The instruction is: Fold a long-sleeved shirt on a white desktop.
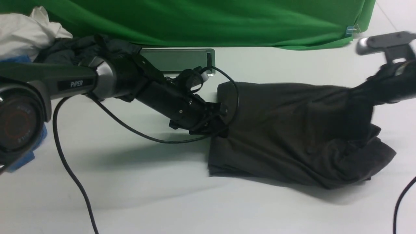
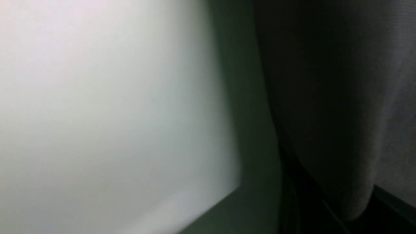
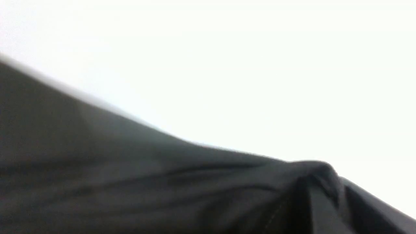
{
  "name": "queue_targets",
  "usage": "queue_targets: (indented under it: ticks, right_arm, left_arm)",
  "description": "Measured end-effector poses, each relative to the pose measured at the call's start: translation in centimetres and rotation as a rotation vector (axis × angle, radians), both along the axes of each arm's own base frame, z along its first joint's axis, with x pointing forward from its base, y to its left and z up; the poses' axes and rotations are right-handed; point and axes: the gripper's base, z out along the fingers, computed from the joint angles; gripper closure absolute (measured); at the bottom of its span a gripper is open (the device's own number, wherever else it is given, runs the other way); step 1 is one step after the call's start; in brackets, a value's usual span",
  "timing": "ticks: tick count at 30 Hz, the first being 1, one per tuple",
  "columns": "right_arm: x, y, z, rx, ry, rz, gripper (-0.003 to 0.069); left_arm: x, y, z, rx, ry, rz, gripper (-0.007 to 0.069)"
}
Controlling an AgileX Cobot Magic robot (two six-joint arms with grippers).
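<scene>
Your left arm [image 1: 156, 94] meets the long-sleeved shirt [image 1: 286, 130] on the tabletop [image 1: 162, 201]; you cannot tell whether the left jaws grip, while the right jaws pinch a raised fold.

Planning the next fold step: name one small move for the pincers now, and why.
Probably raise both pincers slightly: the left pincer sits at the left edge of the long-sleeved shirt, the right pincer has its right corner bunched, and the rest lies slack on the white desktop.

Front view: from above, looking down, from robot's own side, facing forward across bench [image 1: 130, 201] toward long-sleeved shirt [image 1: 292, 130]. Both wrist views: close against shirt, blurred; its fabric and bench shared with front view.
</scene>
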Motion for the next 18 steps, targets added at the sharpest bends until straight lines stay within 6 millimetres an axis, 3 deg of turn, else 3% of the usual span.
queue_targets:
  ticks: [3, 6, 8, 9, 12, 15, 18]
  right_arm:
    - [0.0, -0.9, 0.0, 0.000, 0.002, -0.024, 0.0583]
    - [0.0, -1.8, 0.1, -0.001, -0.003, -0.047, 0.0476]
    - [0.3, -2.0, 0.8, 0.004, -0.016, -0.060, 0.0353]
    - [0.4, -2.0, 1.0, 0.006, -0.020, -0.062, 0.0335]
    - [0.0, -0.9, 3.2, 0.028, -0.048, -0.054, 0.0240]
    - [-1.0, 1.1, 5.1, 0.066, -0.050, -0.029, 0.0233]
    - [-2.2, 3.7, 5.6, 0.087, -0.052, 0.033, 0.0245]
  left_arm:
    - [0.0, 0.0, 0.0, -0.002, 0.003, -0.001, 0.0526]
    - [0.0, 0.1, 0.0, 0.001, 0.005, -0.006, 0.0526]
    - [-0.1, 0.1, 0.0, 0.000, 0.007, -0.008, 0.0526]
    - [-0.1, 0.1, 0.0, -0.001, 0.008, -0.008, 0.0526]
    - [-0.2, 0.2, 0.0, 0.004, 0.019, -0.018, 0.0526]
    - [-0.3, 0.3, -0.1, 0.019, 0.042, -0.009, 0.0526]
    - [-0.3, 0.5, -0.1, 0.024, 0.059, 0.000, 0.0526]
